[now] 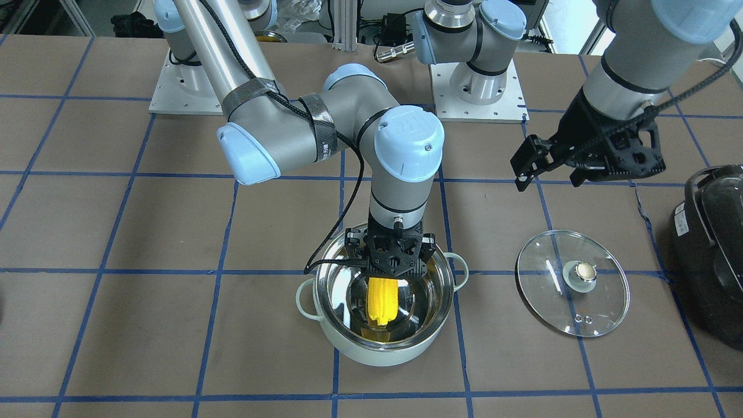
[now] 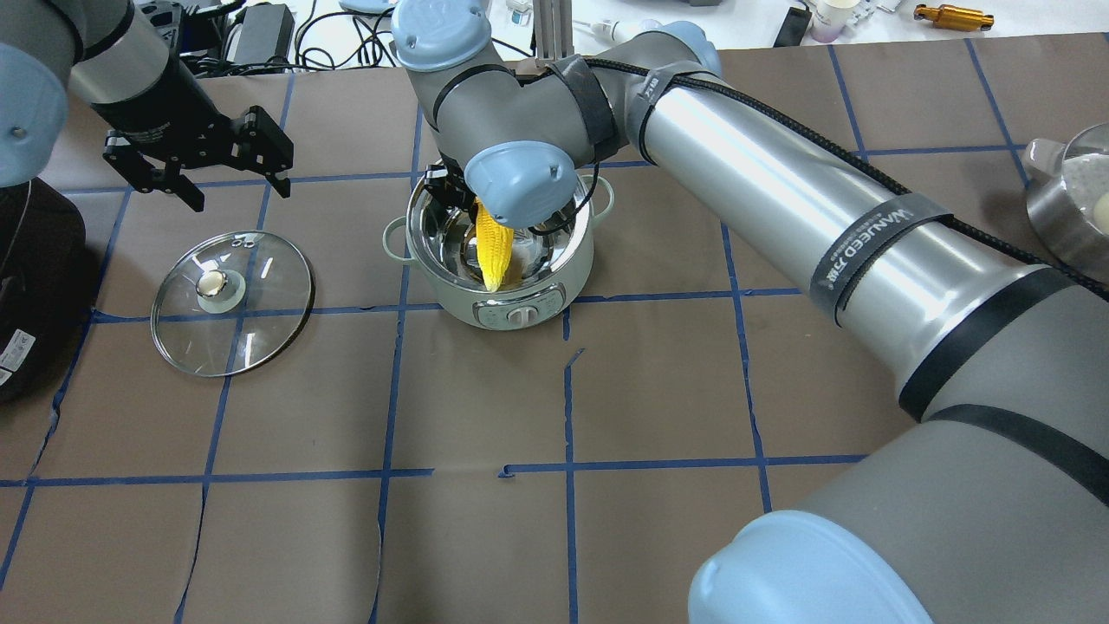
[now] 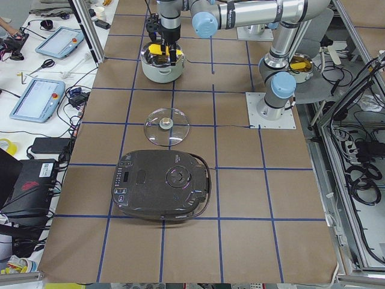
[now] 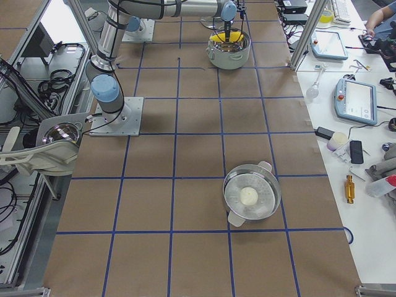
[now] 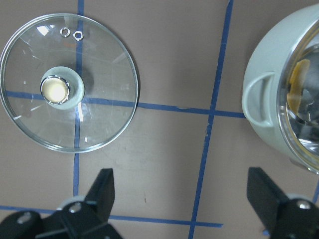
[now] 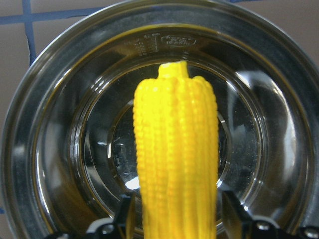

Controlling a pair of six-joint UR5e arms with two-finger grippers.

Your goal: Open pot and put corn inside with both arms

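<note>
The pale mint-green pot (image 1: 380, 348) stands open near the table's middle, with its shiny steel inside showing. My right gripper (image 1: 388, 268) is over the pot, opening to let go of the yellow corn (image 1: 381, 302). The corn is level over the pot's opening, and it fills the right wrist view (image 6: 177, 159). The glass lid (image 1: 572, 283) with its beige knob lies flat on the table beside the pot. My left gripper (image 1: 548, 171) is open and empty, raised above the table behind the lid (image 5: 70, 82). Its fingers (image 5: 102, 191) are spread wide.
A large black appliance (image 1: 714, 244) stands at the table's end beyond the lid (image 2: 232, 302). A steel bowl (image 4: 230, 199) holding a white round thing stands far off on my right side. The right arm's forearm (image 2: 780, 199) stretches across the table to the pot (image 2: 520, 308).
</note>
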